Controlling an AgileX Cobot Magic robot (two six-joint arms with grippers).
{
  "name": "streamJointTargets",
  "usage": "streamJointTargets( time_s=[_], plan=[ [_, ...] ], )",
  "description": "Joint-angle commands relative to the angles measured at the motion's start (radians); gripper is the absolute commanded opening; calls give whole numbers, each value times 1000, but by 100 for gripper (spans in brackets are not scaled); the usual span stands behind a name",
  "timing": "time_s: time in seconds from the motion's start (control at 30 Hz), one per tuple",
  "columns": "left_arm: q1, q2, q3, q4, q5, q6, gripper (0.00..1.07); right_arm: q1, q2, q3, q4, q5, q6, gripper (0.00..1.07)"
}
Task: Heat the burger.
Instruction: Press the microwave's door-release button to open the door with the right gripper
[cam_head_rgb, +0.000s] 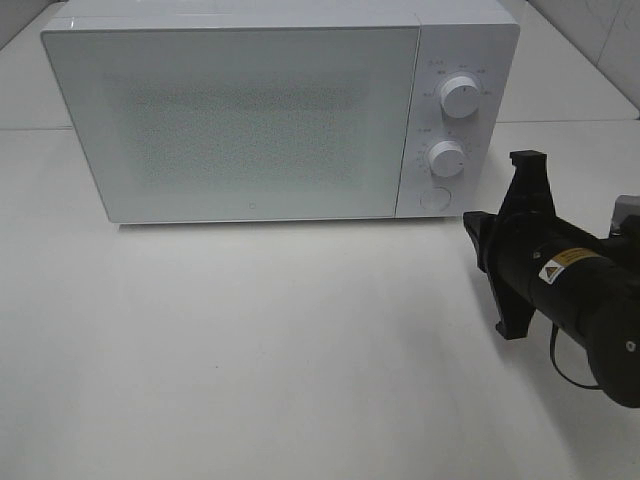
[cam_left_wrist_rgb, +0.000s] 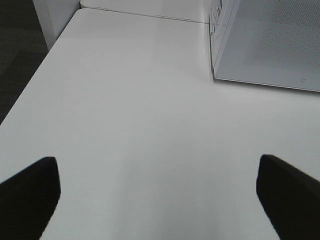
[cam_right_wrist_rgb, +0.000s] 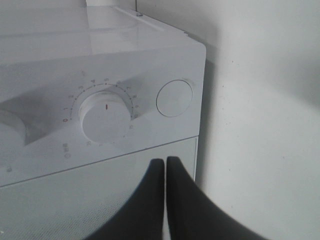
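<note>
The burger shows in none of the three views; its place, the way it points, its long axis and its look cannot be told. A white microwave (cam_head_rgb: 240, 120) stands toward the far edge of the white counter (cam_head_rgb: 250, 350), its frosted, speckled door (cam_head_rgb: 235, 125) shut and nothing discernible through it. At the door's right is the control panel (cam_head_rgb: 455, 60), carrying an upper dial (cam_head_rgb: 459, 97), a lower dial (cam_head_rgb: 447, 159) and, below them, a round button (cam_head_rgb: 435, 198).

The right gripper (cam_right_wrist_rgb: 165, 161) has its two black fingers (cam_right_wrist_rgb: 150, 200) clenched flat against each other with nothing between them; in the right wrist view their tips stand before the door's edge just beside the control panel, close to the lower dial (cam_right_wrist_rgb: 106, 117) and the round button (cam_right_wrist_rgb: 174, 98); whether they touch the door cannot be told. From the high camera the right arm (cam_head_rgb: 570, 290) reaches in over the counter's right side, its tip near the microwave's front right corner.

The left gripper (cam_left_wrist_rgb: 156, 160) has its dark fingers (cam_left_wrist_rgb: 30, 195) spread wide and released, grasping nothing, above bare counter; a corner of the microwave (cam_left_wrist_rgb: 270, 45) shows beyond them; this gripper is outside the high camera's view.
</note>
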Motion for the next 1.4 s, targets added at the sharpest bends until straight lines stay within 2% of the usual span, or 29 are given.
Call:
streamJointTargets(
  time_s=[0.03,0.57,0.93,1.4],
  plan=[
    [4,-11,2,-3,-13,-2,100,4,24,-24,16,-22,8,1],
    [4,-11,2,-3,-13,-2,100,-1,201,-176,45,-20,18,2],
    [4,-11,2,-3,-13,-2,100,-68,236,-210,8,-20,18,3],
    [4,-11,2,-3,-13,-2,100,-79,292,-294,-15,-10,18,3]
  ],
)
